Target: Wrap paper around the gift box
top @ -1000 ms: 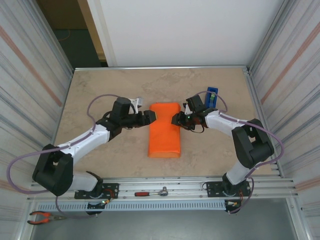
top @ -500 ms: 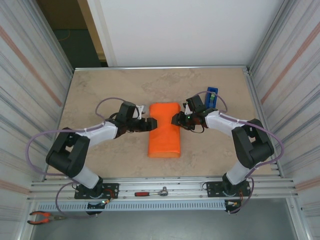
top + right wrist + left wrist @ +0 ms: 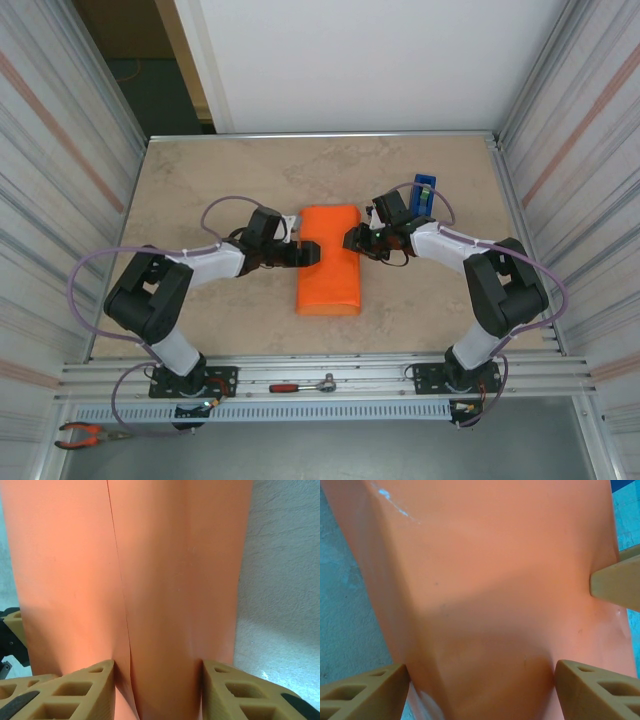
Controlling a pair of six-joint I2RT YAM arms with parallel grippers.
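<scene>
Where the overhead camera looks down on the worktop [image 3: 230, 180], the paper [image 3: 330, 265] lies as a long orange bundle directly between the two hands. The left hand [image 3: 306, 251] reaches its left edge about midway along. The right hand [image 3: 350, 239] meets the opposite edge, with a blue tape dispenser [image 3: 423, 192] just behind its wrist.

From the left wrist, the paper [image 3: 495, 580] sits straight ahead of the hand, rising as a smooth, rounded hump with a soft crease across it. The left hand [image 3: 482, 680] is spread wide, and its fingers [image 3: 365, 692] are at the bundle's left edge and over the paper. Whether they press on it cannot be told. A tan fingertip [image 3: 615, 582] of the other hand pushes into the far edge.

From the right wrist, the paper [image 3: 165, 570] runs away from the hand, and one lengthwise seam marks where a flap overlaps. The right hand [image 3: 157, 680] is partly closed, its fingers [image 3: 80, 690] against the orange bundle, which runs on past them on both sides. Bare worktop [image 3: 285, 580] lies to the right.
</scene>
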